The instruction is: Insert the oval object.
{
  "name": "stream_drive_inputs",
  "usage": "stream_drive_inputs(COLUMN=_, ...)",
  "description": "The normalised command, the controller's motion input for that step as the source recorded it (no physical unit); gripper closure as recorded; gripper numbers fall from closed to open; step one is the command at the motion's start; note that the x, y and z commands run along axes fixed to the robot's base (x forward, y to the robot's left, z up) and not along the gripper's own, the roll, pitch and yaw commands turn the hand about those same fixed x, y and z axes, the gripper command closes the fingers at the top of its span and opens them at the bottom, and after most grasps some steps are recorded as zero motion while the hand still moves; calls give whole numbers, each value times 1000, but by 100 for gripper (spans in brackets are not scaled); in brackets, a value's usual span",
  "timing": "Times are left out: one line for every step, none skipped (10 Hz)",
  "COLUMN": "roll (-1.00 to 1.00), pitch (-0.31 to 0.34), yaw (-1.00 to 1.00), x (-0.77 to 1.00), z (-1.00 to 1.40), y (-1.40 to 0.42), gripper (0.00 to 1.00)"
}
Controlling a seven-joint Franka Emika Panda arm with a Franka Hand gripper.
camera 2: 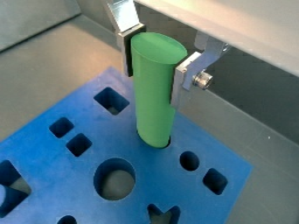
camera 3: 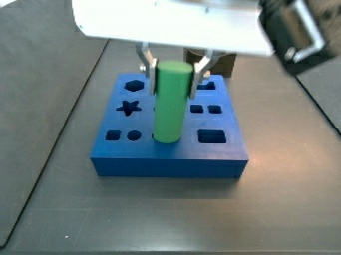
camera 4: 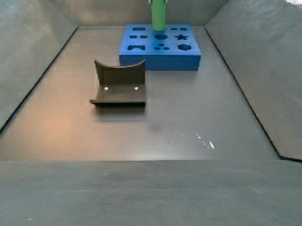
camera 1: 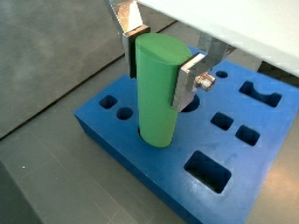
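Note:
The oval object is a bright green peg (camera 1: 158, 87) that stands upright between my gripper's (camera 1: 160, 61) silver fingers. The gripper is shut on its upper part, which also shows in a wrist view (camera 2: 156, 63). The peg's lower end meets the top face of the blue block (camera 1: 117, 131), at a hole whose dark edge shows beside it (camera 2: 170, 138). I cannot tell how deep it sits. In a side view the peg (camera 3: 170, 100) stands over the block's front middle (camera 3: 173, 159) under the gripper (camera 3: 170, 68). In a side view the peg (camera 4: 157, 13) rises from the block (camera 4: 165, 55) at the far end.
The block's top has several shaped holes: a square one (camera 1: 212, 170), a round one (camera 2: 114, 179), a star (camera 3: 130, 108). The dark curved fixture (camera 4: 118, 86) stands on the floor, nearer than the block. Grey walls (camera 4: 35, 79) enclose the floor.

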Motion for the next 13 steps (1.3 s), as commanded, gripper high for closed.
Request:
stream_drive_inputs(roll=24, pitch=19, yaw=-80, x=0, z=-340, y=0, gripper=100)
stream_drive_inputs(roll=6, pitch=16, yaw=-63, x=0, z=-334, y=0, gripper=100)
stream_drive_inputs(roll=4, pitch=9, yaw=-49, x=0, z=-354, y=0, gripper=100)
stream_drive_inputs(roll=0, pitch=-21, yaw=0, x=-40, z=-500, y=0, gripper=100)
stream_drive_inputs(roll=0, pitch=-187, yaw=0, x=-257, z=-406, y=0, gripper=100)
stream_drive_inputs(roll=7, pitch=-160, yaw=0, x=-140, z=-169, y=-43, gripper=100)
stream_drive_inputs(roll=36, pitch=-167, yaw=0, x=-160, z=-180, y=-34, gripper=100)
stream_drive_inputs(roll=40, pitch=-203, yaw=0, x=-154, z=-234, y=-14, gripper=100)
stream_drive_inputs(roll=39, pitch=-249, yaw=0, x=-171, z=-263, y=0, gripper=100)
stream_drive_inputs(roll=50, pitch=-274, yaw=0, x=-206, z=-246, y=0, gripper=100)
stream_drive_inputs(roll=31, pitch=-213, yaw=0, x=-177, z=-171, y=0, gripper=100)
stream_drive_inputs(roll=-9, pitch=-29, yaw=0, x=0, z=0, y=0, gripper=100)
stream_drive_inputs(roll=0, pitch=0, yaw=0, x=0, z=0, y=0, gripper=100)
